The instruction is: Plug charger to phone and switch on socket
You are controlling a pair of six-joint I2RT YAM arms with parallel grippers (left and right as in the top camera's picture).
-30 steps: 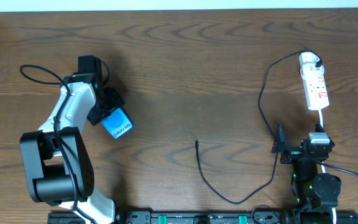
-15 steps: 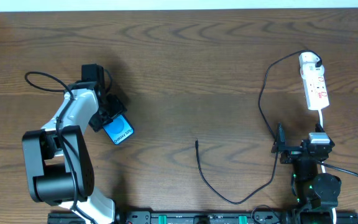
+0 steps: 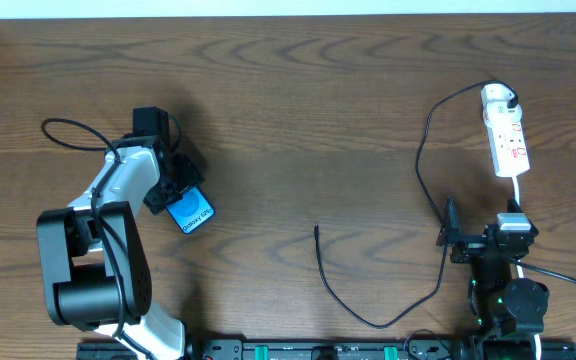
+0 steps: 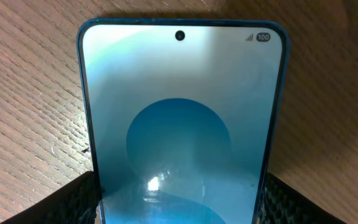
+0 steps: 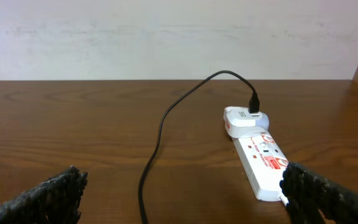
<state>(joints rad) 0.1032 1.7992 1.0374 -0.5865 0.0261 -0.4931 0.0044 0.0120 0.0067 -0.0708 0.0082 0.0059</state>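
The phone (image 3: 192, 211), its blue screen lit, shows at the left of the overhead view with my left gripper (image 3: 176, 188) shut on its sides. In the left wrist view the phone (image 4: 182, 106) fills the gap between both fingers (image 4: 67, 202). The charger (image 3: 420, 150), a thin black cable, has its free tip (image 3: 316, 230) on the wood at mid-table. Its white plug (image 3: 497, 97) sits in the far end of the white socket (image 3: 511, 146). My right gripper (image 3: 476, 243) stands open with nothing in it, on the near side of the socket (image 5: 263, 160), with the cable (image 5: 159, 134) running past its left finger.
The brown wooden table (image 3: 298, 110) ends at a white wall along the far edge. The arm bases and a black rail (image 3: 308, 350) line the near edge. A white cord (image 3: 517, 195) runs from the socket toward the right arm.
My left gripper has carried the phone a little toward the near edge. The right arm, the cable and the socket have not moved.
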